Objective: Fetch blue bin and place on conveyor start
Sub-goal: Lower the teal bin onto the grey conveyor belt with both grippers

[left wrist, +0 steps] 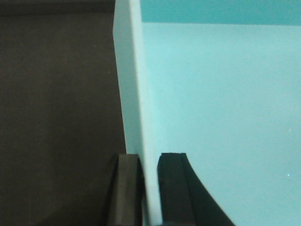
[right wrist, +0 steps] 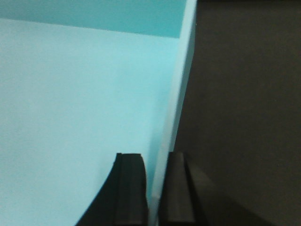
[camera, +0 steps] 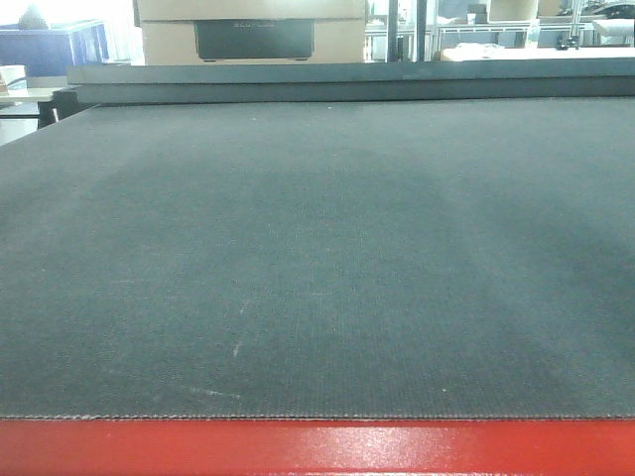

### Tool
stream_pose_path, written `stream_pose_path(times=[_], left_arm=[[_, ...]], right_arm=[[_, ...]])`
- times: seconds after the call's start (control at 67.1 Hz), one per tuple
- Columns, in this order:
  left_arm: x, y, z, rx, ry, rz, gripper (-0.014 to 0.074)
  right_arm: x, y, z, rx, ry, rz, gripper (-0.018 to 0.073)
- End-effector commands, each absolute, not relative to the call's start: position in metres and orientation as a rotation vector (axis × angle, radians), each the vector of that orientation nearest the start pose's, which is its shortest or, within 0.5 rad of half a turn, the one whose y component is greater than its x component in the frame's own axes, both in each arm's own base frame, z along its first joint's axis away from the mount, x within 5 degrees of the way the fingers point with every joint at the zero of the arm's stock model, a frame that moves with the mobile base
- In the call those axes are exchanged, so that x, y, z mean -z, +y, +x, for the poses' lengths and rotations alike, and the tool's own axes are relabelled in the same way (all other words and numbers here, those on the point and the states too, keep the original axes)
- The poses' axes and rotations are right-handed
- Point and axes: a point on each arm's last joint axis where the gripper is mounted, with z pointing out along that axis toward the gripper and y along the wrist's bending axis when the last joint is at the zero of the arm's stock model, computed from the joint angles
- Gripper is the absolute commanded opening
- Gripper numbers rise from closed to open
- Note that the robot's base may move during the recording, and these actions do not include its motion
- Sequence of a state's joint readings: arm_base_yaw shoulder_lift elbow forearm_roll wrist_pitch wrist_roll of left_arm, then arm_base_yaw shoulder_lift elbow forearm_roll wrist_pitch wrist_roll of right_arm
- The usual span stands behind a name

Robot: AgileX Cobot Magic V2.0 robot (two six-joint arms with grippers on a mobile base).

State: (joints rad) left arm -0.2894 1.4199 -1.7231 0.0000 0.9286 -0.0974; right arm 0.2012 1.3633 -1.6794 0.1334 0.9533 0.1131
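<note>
**Front view:** The belt [camera: 317,248] is stretching away from its red frame [camera: 317,451] at the near edge, and a cardboard box [camera: 253,30] is standing beyond the far edge. Neither the bin nor either gripper is showing here, so the bin is probably sitting below this camera's sight, close to the near edge.

**Left wrist view:** The left gripper [left wrist: 148,188] is clamping the bin [left wrist: 225,117] by one side wall. One finger is pressing inside and the other outside, with the jaws drawn in to the thickness of the wall. A dark woven surface is lying just outside that wall.

**Right wrist view:** The right gripper [right wrist: 155,188] is pinching the opposite wall the same way, one finger in the tub and one out, with the jaws nearly closed on the plastic. The same dark surface is running alongside.

The fetching appears to be still under way, with the bin held between both arms but not yet over the conveyor start. Whether its base is still touching the dark surface cannot be told. Lifting it, if it is not already lifted, setting it down on the belt and letting go are looking like the steps left.
</note>
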Motion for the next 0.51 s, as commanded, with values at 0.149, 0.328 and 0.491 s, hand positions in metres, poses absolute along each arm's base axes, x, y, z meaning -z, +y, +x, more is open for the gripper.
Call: stream_pose_path(times=[0.149, 0.328, 0.491], left_arm=[[-0.422, -0.092, 0.321, 0.145, 2.334, 0.243, -0.0111], [-0.363, -0.102, 0.355, 0.127, 2.465, 0.259, -0.0111], [-0.324, -0.108, 0.375, 0.106, 2.567, 0.272, -0.0111]], right_arm=[[-0.423, 0.070, 0.317, -0.275, 2.336, -0.096, -0.0152], [-0.345, 0.076, 0.348, -0.250, 2.514, -0.081, -0.0152], [-0.305, 0.079, 0.365, -0.237, 2.566, -0.069, -0.0152]])
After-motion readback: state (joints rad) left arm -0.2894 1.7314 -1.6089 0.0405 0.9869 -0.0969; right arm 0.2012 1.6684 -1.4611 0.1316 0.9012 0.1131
